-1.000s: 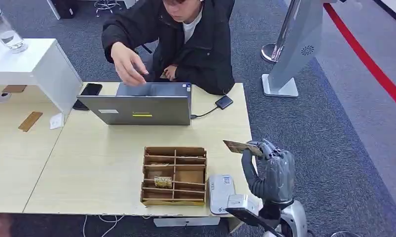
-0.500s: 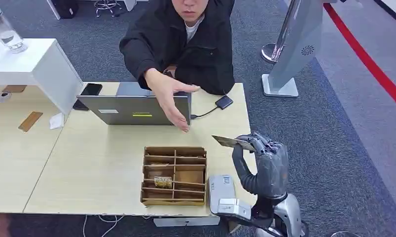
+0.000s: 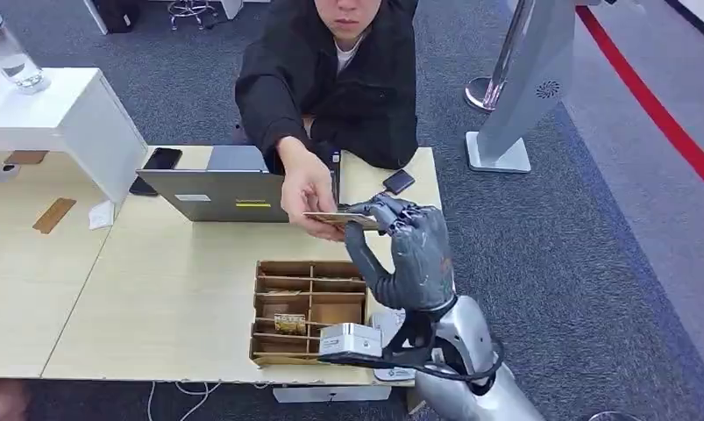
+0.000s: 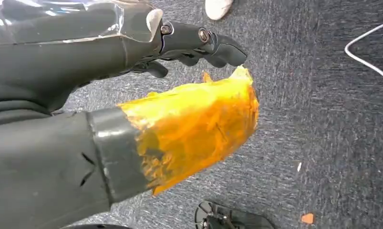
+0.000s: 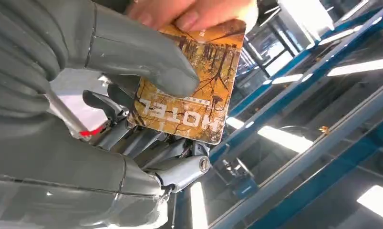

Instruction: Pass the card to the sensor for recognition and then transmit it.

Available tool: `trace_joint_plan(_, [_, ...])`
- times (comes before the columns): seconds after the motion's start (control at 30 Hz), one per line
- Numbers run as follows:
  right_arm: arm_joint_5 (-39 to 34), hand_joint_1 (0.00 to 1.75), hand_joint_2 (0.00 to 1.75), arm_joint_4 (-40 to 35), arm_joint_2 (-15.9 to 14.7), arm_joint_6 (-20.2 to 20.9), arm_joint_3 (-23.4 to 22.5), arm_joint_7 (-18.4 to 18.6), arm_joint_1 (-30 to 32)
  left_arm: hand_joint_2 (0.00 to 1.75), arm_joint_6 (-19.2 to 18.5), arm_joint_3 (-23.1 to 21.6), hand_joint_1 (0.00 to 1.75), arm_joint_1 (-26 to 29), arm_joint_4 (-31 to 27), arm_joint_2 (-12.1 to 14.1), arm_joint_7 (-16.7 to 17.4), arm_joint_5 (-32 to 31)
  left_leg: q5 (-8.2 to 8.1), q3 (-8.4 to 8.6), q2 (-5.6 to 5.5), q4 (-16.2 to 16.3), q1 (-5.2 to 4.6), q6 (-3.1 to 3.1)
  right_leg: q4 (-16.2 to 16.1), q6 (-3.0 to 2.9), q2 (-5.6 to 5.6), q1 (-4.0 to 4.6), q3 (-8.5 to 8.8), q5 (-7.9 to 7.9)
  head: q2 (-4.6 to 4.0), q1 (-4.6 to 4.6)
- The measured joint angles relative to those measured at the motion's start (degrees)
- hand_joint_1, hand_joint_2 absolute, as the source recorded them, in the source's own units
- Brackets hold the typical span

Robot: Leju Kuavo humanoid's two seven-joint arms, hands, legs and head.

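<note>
Orange-brown and held flat, the card [image 3: 335,218] in the head view now hangs above the tabletop [image 3: 181,289] at about 12 o'clock from the wooden divider box [image 3: 310,311], having travelled from the tabletop's right edge toward the person; the right hand [image 3: 409,254] has swung it over in under a second, and the person's hand [image 3: 309,189] has reached from the laptop [image 3: 243,193] to close on the card's far end. I judge the sensor pass done and the handover under way, with release next. The white sensor [image 3: 392,338] sits near the front edge, partly behind the arm. From the left wrist, the left hand [image 4: 132,95] hangs over the carpet, fingers extended with nothing in them. From the right wrist, the thick thumb [image 5: 141,57] presses the card [image 5: 194,95] against the darker fingers [image 5: 132,138] behind it, while the person's fingertips [image 5: 189,14] pinch the opposite edge.
</note>
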Motion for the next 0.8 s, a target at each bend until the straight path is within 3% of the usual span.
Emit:
trace_joint_plan(0.23, [0.77,1.75,1.75,3.78,1.7,1.68,1.33,2.86,-3.04,0.0,-0.15,-0.2,0.0,-0.41,0.0,0.02,1.11,-1.73,0.0,-0.01,-0.01,0.0,0.0,0.0,0.0,0.0,-0.01,0.0,-0.01,0.0,0.0,-0.02])
trace_joint_plan(0.8, [0.92,1.75,1.75,6.51,2.77,1.71,1.75,3.41,-4.13,0.0,-0.15,-0.52,0.0,-0.51,0.0,0.02,1.22,-1.86,-0.01,-0.07,-0.03,0.0,0.0,0.0,-0.01,0.0,-0.02,0.0,-0.05,-0.01,0.0,0.0])
